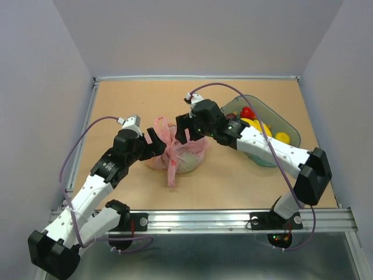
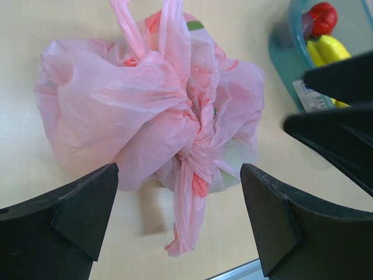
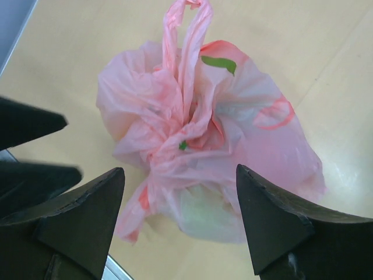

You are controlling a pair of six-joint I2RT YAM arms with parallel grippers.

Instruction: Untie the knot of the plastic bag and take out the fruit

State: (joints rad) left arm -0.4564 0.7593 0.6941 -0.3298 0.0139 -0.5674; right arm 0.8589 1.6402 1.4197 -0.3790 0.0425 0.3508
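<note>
The pink plastic bag (image 1: 189, 156) lies in the middle of the table, tied shut. Its knot (image 1: 173, 147) sits on top, with one tail hanging toward the front edge and a loop handle (image 3: 186, 41) pointing away. My left gripper (image 1: 156, 140) hovers open just left of the knot (image 2: 198, 146), with nothing between its jaws. From the right, my right gripper (image 1: 185, 129) stands open over the bag (image 3: 256, 146), touching nothing. The fruit stays inside the bag; a pale green shape (image 3: 204, 210) shows through the plastic.
A translucent grey-green tray (image 1: 285, 119) stands at the right, under my right forearm, holding a red round fruit (image 1: 247, 112) and yellow bananas (image 1: 260, 126). Both grippers' fingers nearly meet above the bag. A metal rail (image 1: 233, 219) runs along the near edge.
</note>
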